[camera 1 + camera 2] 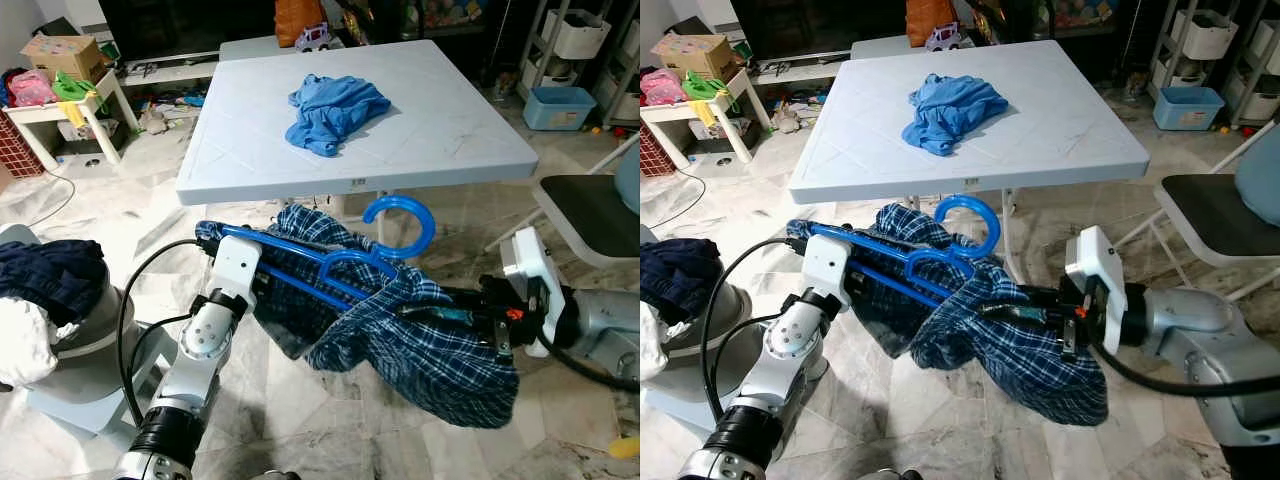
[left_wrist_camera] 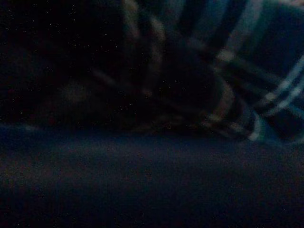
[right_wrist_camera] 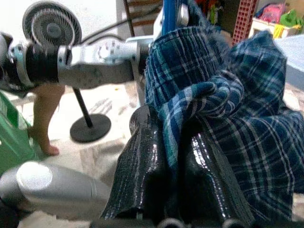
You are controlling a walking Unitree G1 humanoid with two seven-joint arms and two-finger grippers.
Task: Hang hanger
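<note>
Right gripper (image 3: pixel 176 156): both black fingers pinched on a fold of the plaid shirt (image 1: pixel 420 340), cloth bunched between them. Left gripper (image 1: pixel 262 275): buried under the shirt's other end, at the blue hanger (image 1: pixel 340 262); finger state cannot be told, its wrist view dark with blurred plaid. Hanger lies between the two grippers, inside the shirt, hook curling up toward the white table (image 1: pixel 450 130). Blue garment (image 1: pixel 335 110) on the table, well beyond both grippers.
</note>
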